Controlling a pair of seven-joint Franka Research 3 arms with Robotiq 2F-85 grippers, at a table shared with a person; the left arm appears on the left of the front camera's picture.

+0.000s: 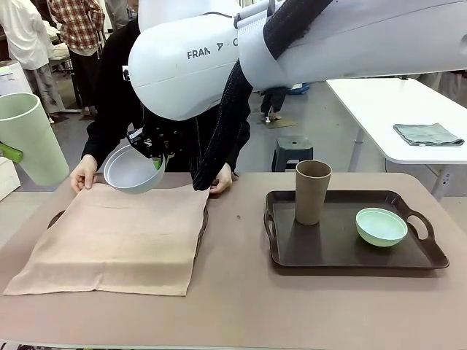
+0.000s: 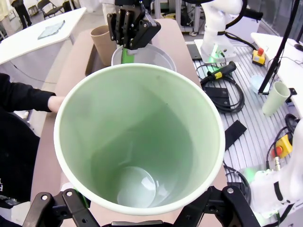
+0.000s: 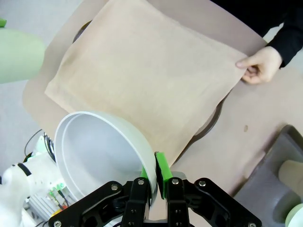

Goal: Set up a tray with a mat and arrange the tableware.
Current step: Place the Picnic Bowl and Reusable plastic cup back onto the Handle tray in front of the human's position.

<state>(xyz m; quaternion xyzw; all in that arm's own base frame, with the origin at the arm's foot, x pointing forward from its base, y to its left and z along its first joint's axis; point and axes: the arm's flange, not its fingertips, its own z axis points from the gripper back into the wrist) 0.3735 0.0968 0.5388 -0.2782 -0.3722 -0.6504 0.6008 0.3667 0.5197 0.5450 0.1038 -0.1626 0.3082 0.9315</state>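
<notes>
Noted: right gripper (image 1: 151, 151) pinches white bowl (image 1: 131, 172) by its rim, tilted above mat (image 1: 117, 237); left gripper (image 2: 142, 218) clasps pale green cup (image 2: 139, 142). Advise levelling the bowl and lowering gently, clear of person's hands (image 1: 84, 173).

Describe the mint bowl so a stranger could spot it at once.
On the right of the table lies a dark tray. Two things stand in it: a tall brown cup and, nearer the right handle, the mint bowl. It alone is low, round and pale green.
</notes>
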